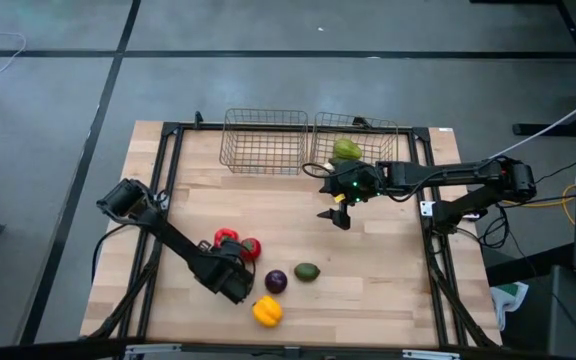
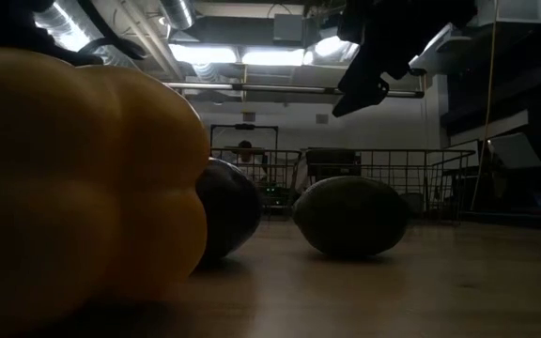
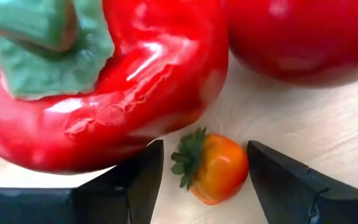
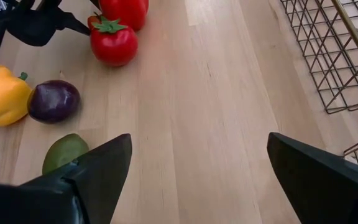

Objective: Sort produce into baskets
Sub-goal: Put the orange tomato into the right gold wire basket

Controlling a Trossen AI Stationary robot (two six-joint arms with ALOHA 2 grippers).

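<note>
Left wrist view: I see left gripper (image 3: 205, 171) jaws apart around a small orange strawberry (image 3: 211, 167) — red pepper (image 3: 104, 81) just beside; right gripper (image 1: 340, 217) jaws wide apart.

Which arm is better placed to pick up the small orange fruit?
The left. Its hand already has open fingers on both sides of the small orange fruit, while the right hand hangs near the baskets.

Glossy plastic red pepper (image 3: 104, 81); pale matt wood table (image 4: 210, 112); thin wire baskets (image 1: 265, 142)
</note>
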